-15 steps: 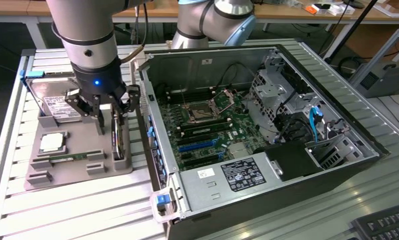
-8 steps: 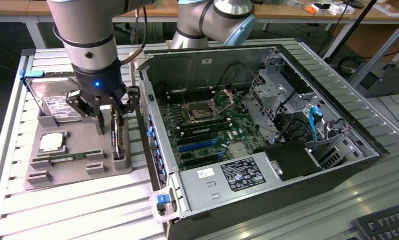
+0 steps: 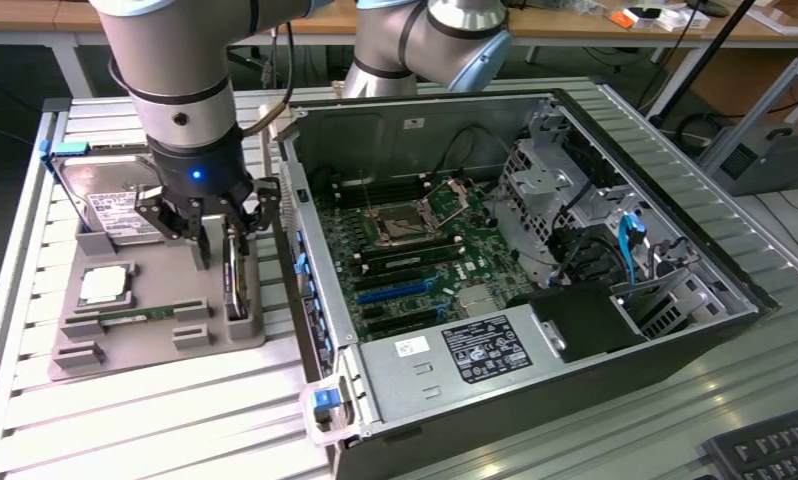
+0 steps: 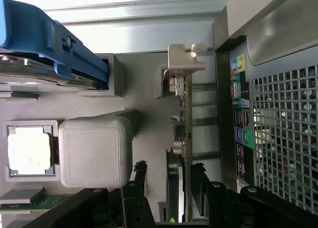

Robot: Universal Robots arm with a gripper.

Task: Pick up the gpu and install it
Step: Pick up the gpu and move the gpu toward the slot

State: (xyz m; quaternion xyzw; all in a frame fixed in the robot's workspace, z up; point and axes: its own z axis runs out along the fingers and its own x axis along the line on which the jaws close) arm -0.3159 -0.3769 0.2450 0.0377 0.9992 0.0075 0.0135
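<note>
The gpu (image 3: 236,285) stands on its edge in a slot at the right side of the grey parts tray (image 3: 152,345), beside the open computer case (image 3: 533,130). It is a thin dark board with a silvery bracket (image 4: 185,59) at its far end. My gripper (image 3: 220,240) has come down over it and is open. In the wrist view the gpu (image 4: 184,123) runs between my two black fingers (image 4: 140,181). One finger is on each side of the card, with a small gap showing at each. The card still rests in the tray.
The tray also holds a hard drive (image 3: 112,205) in a blue carrier (image 4: 44,44), a processor (image 3: 103,285) and a green memory stick (image 3: 139,317). The case's rear wall (image 4: 278,114) stands close beside the card. Blue expansion slots (image 3: 396,292) lie on the motherboard. A keyboard (image 3: 773,450) sits at the near right.
</note>
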